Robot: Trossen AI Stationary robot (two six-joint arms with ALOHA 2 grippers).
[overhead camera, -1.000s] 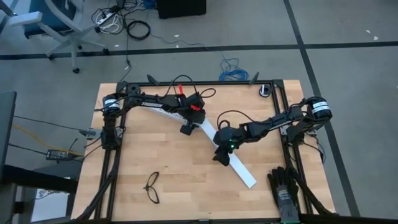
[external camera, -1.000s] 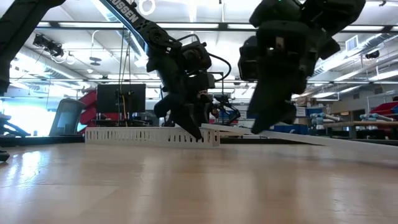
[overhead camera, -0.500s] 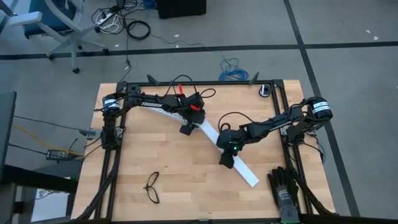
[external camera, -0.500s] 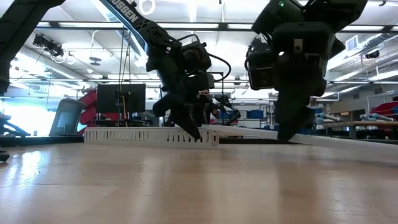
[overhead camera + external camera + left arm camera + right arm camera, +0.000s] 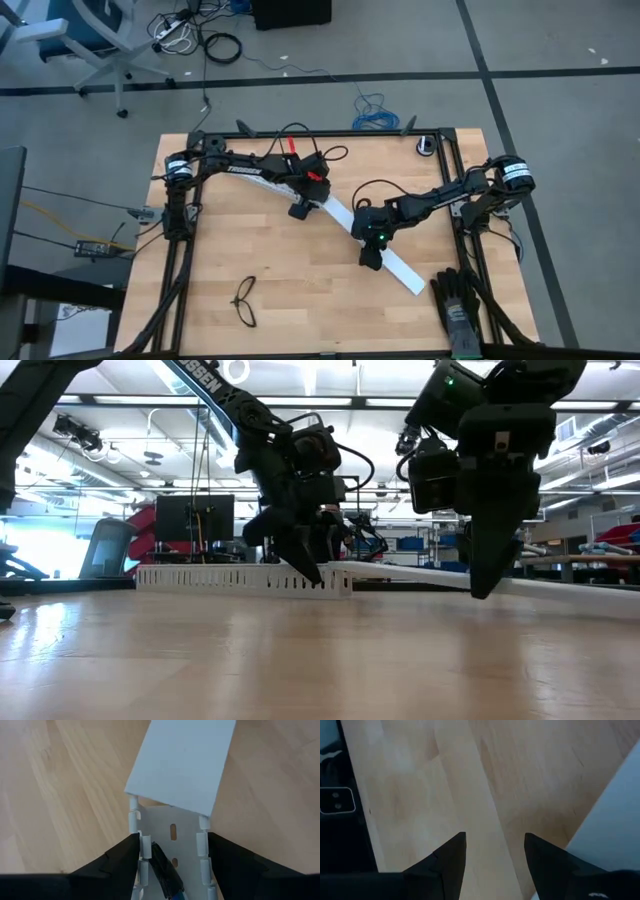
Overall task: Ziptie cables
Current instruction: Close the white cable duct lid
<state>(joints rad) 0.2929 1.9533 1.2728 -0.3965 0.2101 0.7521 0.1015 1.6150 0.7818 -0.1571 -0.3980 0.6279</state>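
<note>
Wooden table [image 5: 250, 250], dark frame; workshop floor beyond. White slotted duct [image 5: 172, 840] with flat white lid [image 5: 395, 268] runs diagonally across the middle. Left gripper [image 5: 299, 208]: fingers apart, straddling the duct, where a dark cable end [image 5: 165, 870] with a trace of blue lies inside. Right gripper [image 5: 371, 260]: fingers apart, holding nothing, beside the lid. Black glasses [image 5: 244, 301] near front edge. Ziptie: cannot tell
</note>
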